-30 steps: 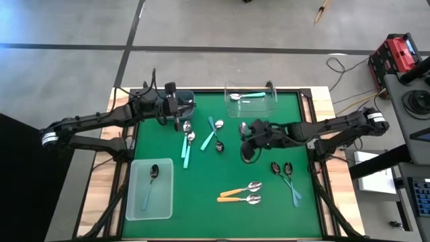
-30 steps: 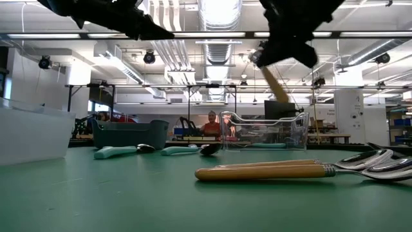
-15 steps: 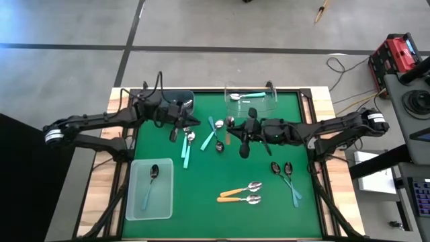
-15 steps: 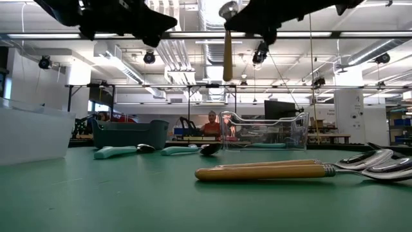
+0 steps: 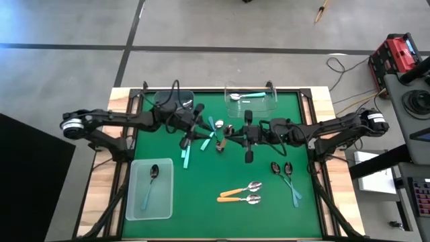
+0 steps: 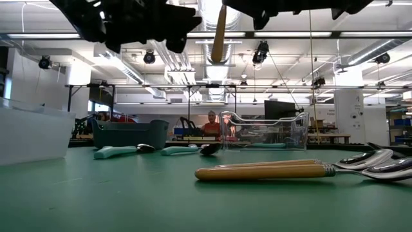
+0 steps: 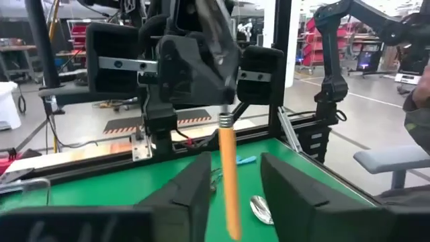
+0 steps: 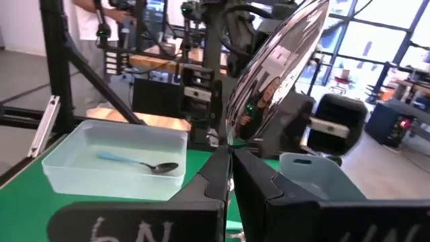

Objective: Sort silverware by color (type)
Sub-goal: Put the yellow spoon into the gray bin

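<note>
right gripper (image 5: 234, 132) clamps an orange-handled spoon (image 7: 230, 176) by its neck; left gripper (image 7: 232, 195) fingers parted, still short of the handle.

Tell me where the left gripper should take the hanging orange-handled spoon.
Mid-handle, level from the side: the orange-handled spoon hangs nearly upright from the right gripper, shut at its neck, its handle free just beyond the left gripper's open fingers.

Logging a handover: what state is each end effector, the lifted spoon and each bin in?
Right end effector: shut on the orange-handled spoon, at its neck.
Left end effector: open, fingers just short of the handle.
Orange-handled spoon: airborne, handle down.
Clear bin: holds one teal spoon.
Frosted tray: holds one blue-handled spoon.
</note>
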